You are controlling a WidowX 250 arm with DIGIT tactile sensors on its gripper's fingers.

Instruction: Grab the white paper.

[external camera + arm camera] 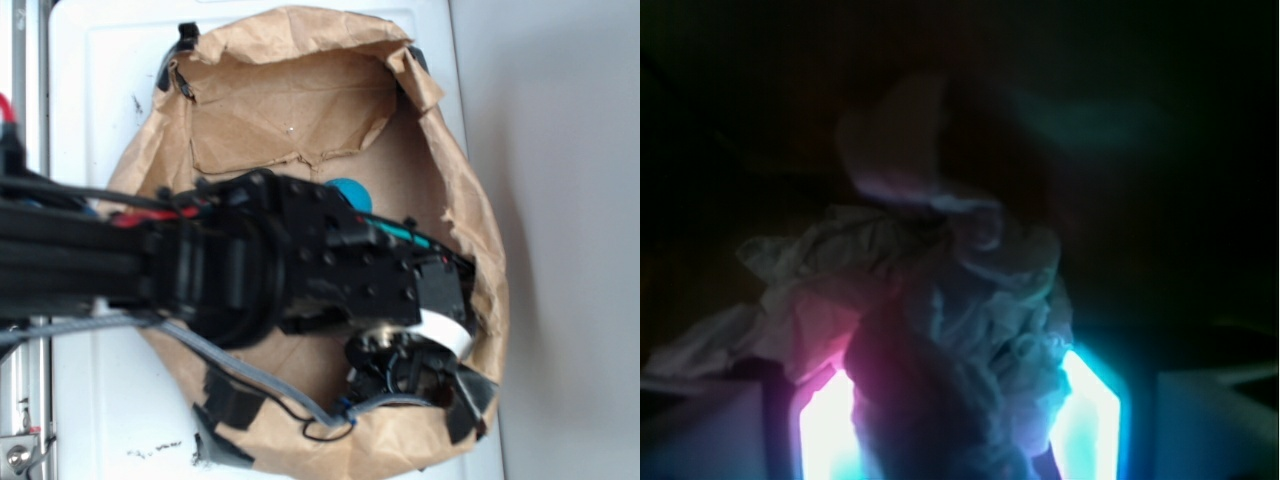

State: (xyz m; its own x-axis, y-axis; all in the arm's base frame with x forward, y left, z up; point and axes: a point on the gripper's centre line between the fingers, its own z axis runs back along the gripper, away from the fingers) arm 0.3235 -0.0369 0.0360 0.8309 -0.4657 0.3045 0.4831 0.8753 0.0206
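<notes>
The wrist view is dark, and the nearest thing seen in it is the claw (958, 425), whose two fingers (825, 430) glow at the bottom of the frame, pink-white on one side and cyan on the other. Between them the white paper (940, 300) is packed, a wrinkled wad that fills the gap and touches both glowing inner faces. The claw is seen closed upon the paper, with the wad bulging upward and outward beyond the fingers. A loose flap of the paper is spread out to the left of the fingers. Beyond the wad, only a dim brownish surface can be made out, and nothing further is told apart in the darkness.

In the exterior view, the black arm (200, 265) is seen reaching in from the left edge across the frame, with cables trailing from it. Its far end is lowered into a brown paper bag (300, 100), which is laid open on a white tabletop (100, 420). The claw itself is largely hidden there by the arm's housing, and the wad cannot be picked out in this view. A blue ball (352, 190) is partly seen just above the arm, inside the bag. Black tape patches (230, 405) are stuck along the bag's lower edge and at its upper corners.
</notes>
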